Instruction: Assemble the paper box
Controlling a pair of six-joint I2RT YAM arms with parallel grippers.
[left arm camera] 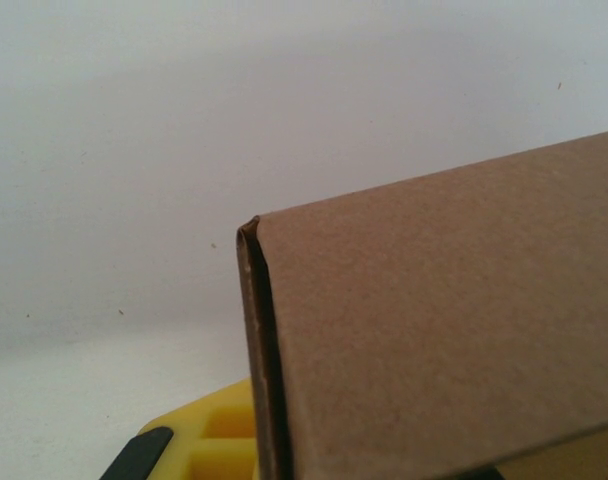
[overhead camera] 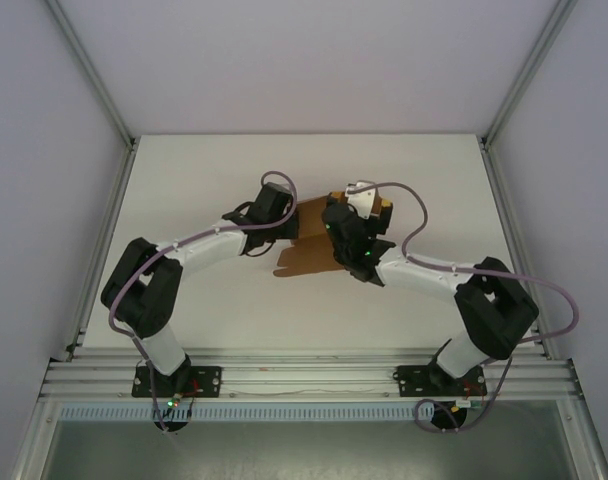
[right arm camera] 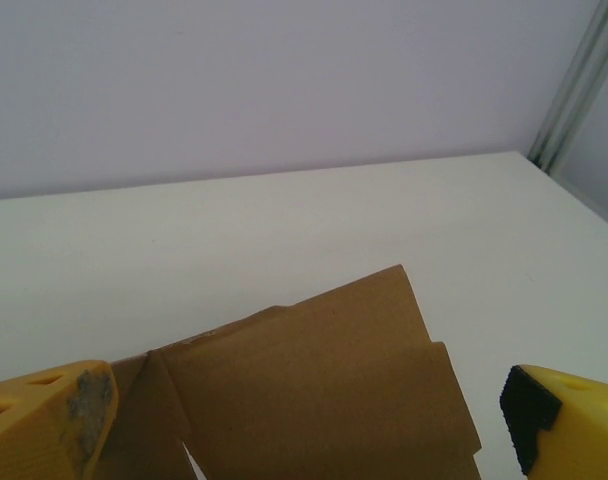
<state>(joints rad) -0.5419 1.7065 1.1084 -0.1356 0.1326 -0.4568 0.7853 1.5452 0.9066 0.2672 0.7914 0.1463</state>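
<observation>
At the middle of the bench, between the two arms, the paper box is part-way folded: brown kraft panels are raised off the surface, with flaps splaying loose on the side nearest the arm bases. The left fingers come in at the box's left edge and are shut tight. From the left wrist view a folded panel runs straight down into them, so they seem to be pinching the cardboard, though the contact itself is out of frame. The right fingers stand as wide apart as they go, one on either side of the box's right-hand panels, gripping nothing.

To my eye this is the shaping step: one arm anchors the sheet while the other lines up to press a wall or flap into place. The next move calls for the right fingers to close on or push a panel along its crease, without dragging the box out of the left pinch. Thin card like this buckles easily, so the push wants to be square to the fold.
</observation>
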